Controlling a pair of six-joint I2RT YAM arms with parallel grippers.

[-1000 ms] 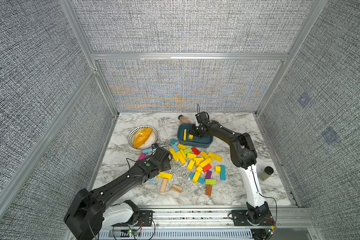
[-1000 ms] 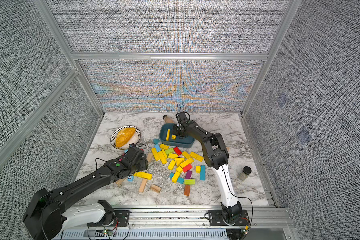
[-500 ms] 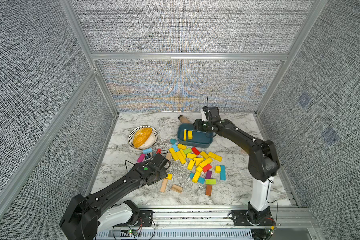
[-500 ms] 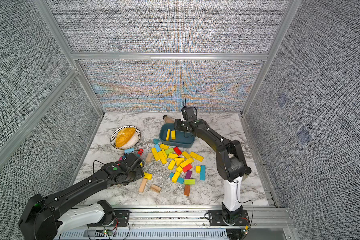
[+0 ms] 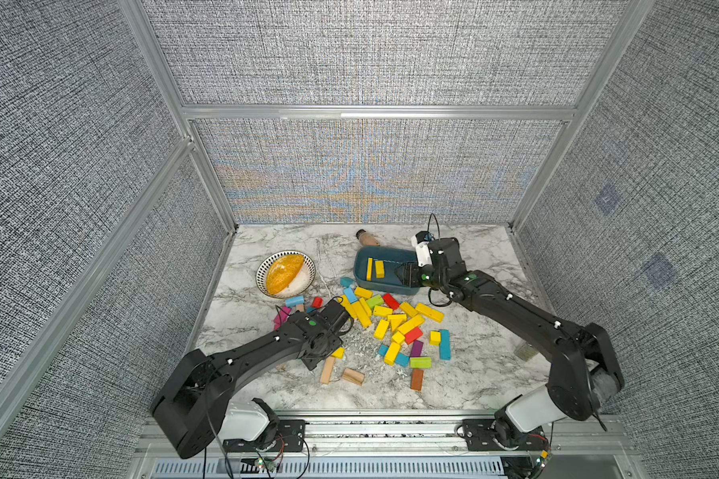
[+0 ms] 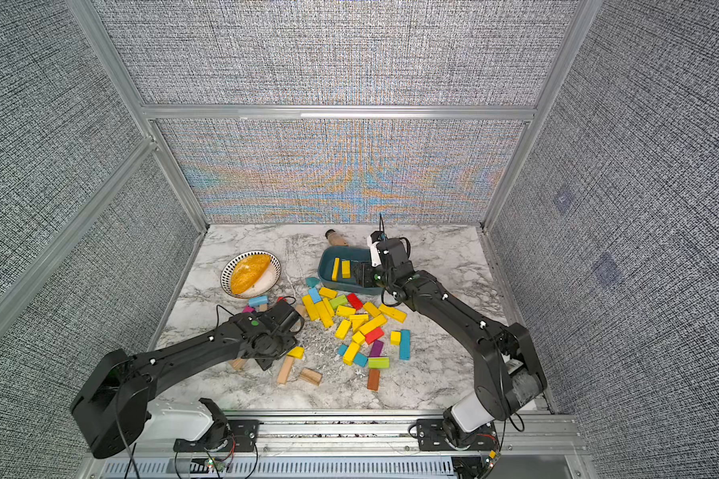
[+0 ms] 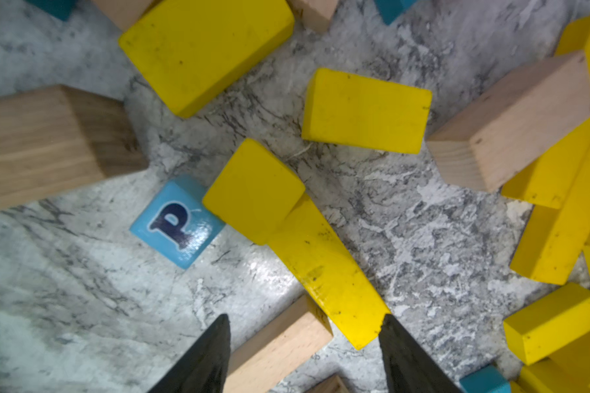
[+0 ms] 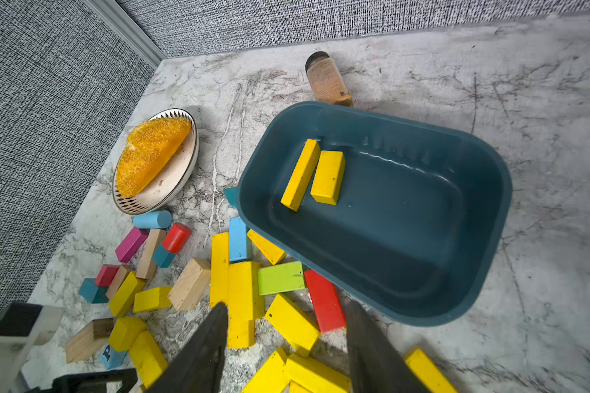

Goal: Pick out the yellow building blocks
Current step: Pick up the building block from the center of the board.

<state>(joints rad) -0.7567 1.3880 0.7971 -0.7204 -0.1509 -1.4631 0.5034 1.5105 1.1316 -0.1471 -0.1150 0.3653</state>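
Most of the yellow building blocks (image 5: 362, 314) lie loose in the mixed pile at the centre of both top views. Two more already rest in the dark teal plastic tray (image 5: 356, 269) just above the pile.

The left arm is the nearer one. It reaches in from the lower left of the frame, with its wrist bent down low over the pile's left edge. In the left wrist view the left gripper (image 7: 304, 343) has its jaws spread, with the near end of a long yellow wooden bar (image 7: 321, 272) lying between the tips. One tip is at the bar's corner and the other stands clear of it, so nothing is clamped.

The bar's long axis runs away from the gripper at a slant, so closing now would likely pinch it askew. A short yellow block (image 7: 252, 190) overlaps its far end, beside a blue letter tile (image 7: 178, 221).

The right arm stretches from the lower right to the tray's right end. The right gripper (image 8: 286, 340) has its jaws apart and empty.
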